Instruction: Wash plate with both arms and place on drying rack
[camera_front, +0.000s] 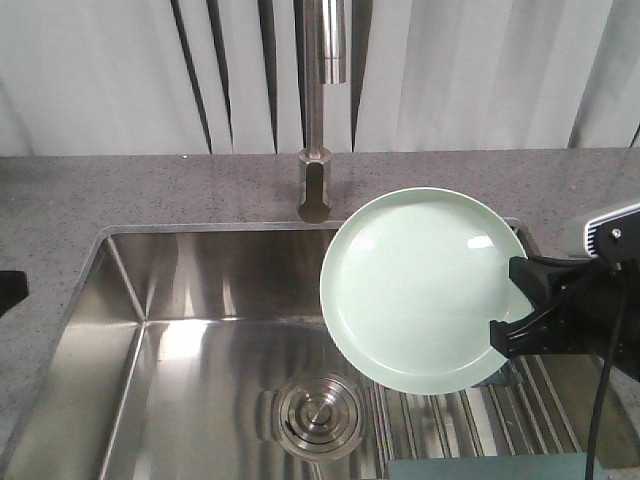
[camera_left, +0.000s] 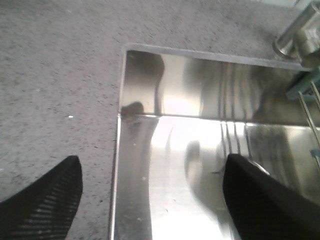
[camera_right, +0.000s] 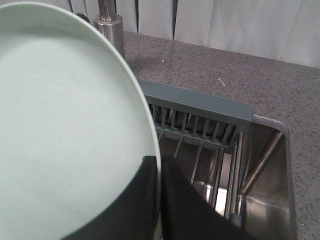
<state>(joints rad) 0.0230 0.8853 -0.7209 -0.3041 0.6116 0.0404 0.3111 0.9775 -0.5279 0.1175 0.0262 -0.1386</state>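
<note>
The pale mint-green plate hangs tilted, facing the camera, above the right half of the sink, over the drying rack. My right gripper is shut on the plate's right rim. In the right wrist view its two black fingers pinch the rim of the plate, with my right gripper above the drying rack's steel rods and grey-green bar. My left gripper is open and holds nothing. It hovers over the sink's left rim, and only a black bit of that arm shows at the front view's left edge.
The steel sink has a round drain at its bottom. The faucet rises behind it, just left of the plate's top. Grey speckled countertop surrounds the basin. Rack rods show at the left wrist view's right edge.
</note>
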